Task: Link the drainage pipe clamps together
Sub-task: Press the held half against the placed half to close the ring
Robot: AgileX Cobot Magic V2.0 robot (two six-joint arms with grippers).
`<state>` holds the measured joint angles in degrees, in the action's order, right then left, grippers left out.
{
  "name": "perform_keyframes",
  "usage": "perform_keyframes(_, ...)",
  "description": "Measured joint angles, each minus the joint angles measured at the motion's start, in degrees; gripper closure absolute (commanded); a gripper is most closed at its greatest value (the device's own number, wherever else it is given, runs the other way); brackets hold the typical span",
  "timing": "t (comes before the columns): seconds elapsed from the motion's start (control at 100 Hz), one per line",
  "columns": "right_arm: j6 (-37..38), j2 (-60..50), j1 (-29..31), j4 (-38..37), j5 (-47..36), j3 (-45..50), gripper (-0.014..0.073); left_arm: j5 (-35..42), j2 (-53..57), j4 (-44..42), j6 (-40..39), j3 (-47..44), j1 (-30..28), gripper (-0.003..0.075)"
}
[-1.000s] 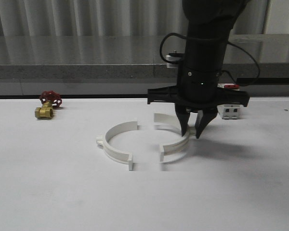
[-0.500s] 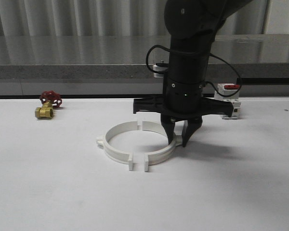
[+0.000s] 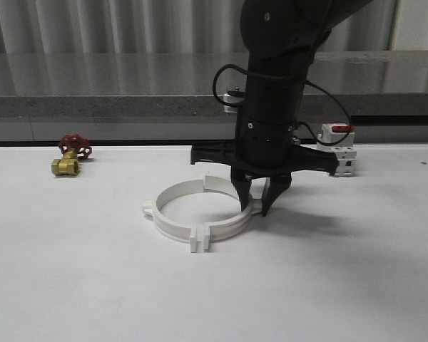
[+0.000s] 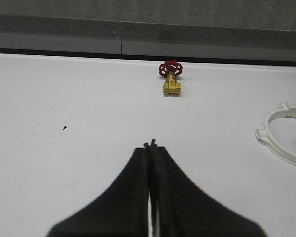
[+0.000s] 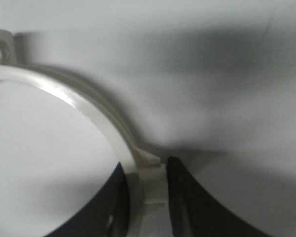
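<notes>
Two white drainage pipe clamps lie on the white table almost as one ring. The left half (image 3: 165, 214) and the right half (image 3: 232, 224) are still a small gap apart at their front end tabs. My right gripper (image 3: 257, 207) points straight down over the ring's right side. Its fingers are shut on the right half's band (image 5: 91, 106), one inside and one outside, in the right wrist view (image 5: 148, 197). My left gripper (image 4: 150, 145) is shut on nothing, hovering over bare table. The left half (image 4: 275, 146) shows at that view's edge.
A brass valve with a red handwheel (image 3: 70, 157) sits at the far left of the table, also seen from the left wrist (image 4: 170, 79). A white boxy red-topped breaker (image 3: 339, 153) stands behind my right arm. A grey ledge runs along the table's far edge.
My right gripper slid left with the right clamp half in it. The gap between the halves narrowed, but their front end tabs have not met yet. The left half stayed put.
</notes>
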<state>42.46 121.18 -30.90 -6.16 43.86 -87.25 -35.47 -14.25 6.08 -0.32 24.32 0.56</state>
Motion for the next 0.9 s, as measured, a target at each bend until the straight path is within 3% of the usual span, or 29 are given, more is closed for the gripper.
perform_keyframes(0.42,0.1,0.0,-0.36,1.16,-0.31,0.0,0.0365,0.0,0.0,0.0,0.0,0.0,0.0,0.074)
perform_keyframes(0.63,0.1,0.0,-0.36,1.97,-1.06,-0.13,0.0165,0.0,0.0,0.0,0.0,0.0,0.0,0.074)
perform_keyframes(0.9,-1.63,0.0,-0.49,2.55,-1.17,-0.24,0.0133,0.0,0.0,0.0,0.0,0.0,0.0,0.074)
